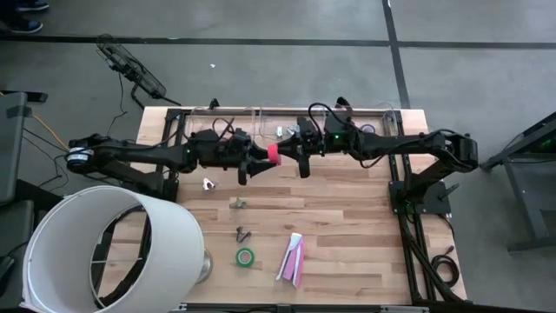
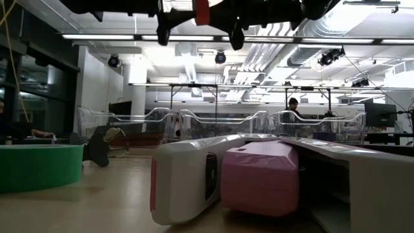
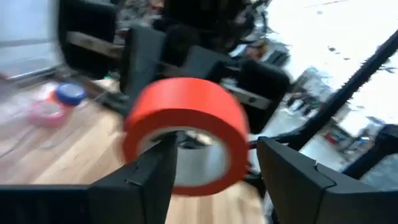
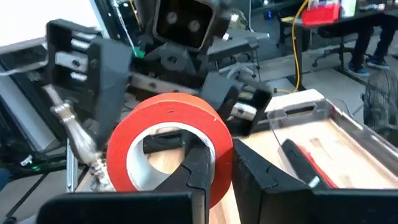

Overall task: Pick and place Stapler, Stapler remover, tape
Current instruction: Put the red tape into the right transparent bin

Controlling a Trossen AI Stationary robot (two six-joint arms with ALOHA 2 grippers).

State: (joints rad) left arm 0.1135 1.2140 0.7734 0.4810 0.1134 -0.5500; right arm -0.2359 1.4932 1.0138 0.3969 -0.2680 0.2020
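The red-orange tape roll is held in mid-air between the two grippers, above the far half of the wooden table. The right gripper is closed on the roll's wall: in the right wrist view one finger passes through the roll's hole and the other presses the outer face, so the ring is pinched between them. The left gripper stands with its fingers parted; in the left wrist view one finger reaches into the hole of the roll and the other is clear of the roll's outer face, so it has no hold on the tape. Both arms are stretched almost level from opposite sides of the table, left arm from the left edge and right arm from the right edge, their wrists meeting nose to nose at the roll; the low view shows the grippers and roll well above the tabletop. Nearest the front edge lie a green tape roll and, just beside it, a white-and-pink stapler. Farther back are a small dark staple remover, another small one, and a white one. Along the far edge stand clear plastic trays, with a dark stapler lying in one of them.
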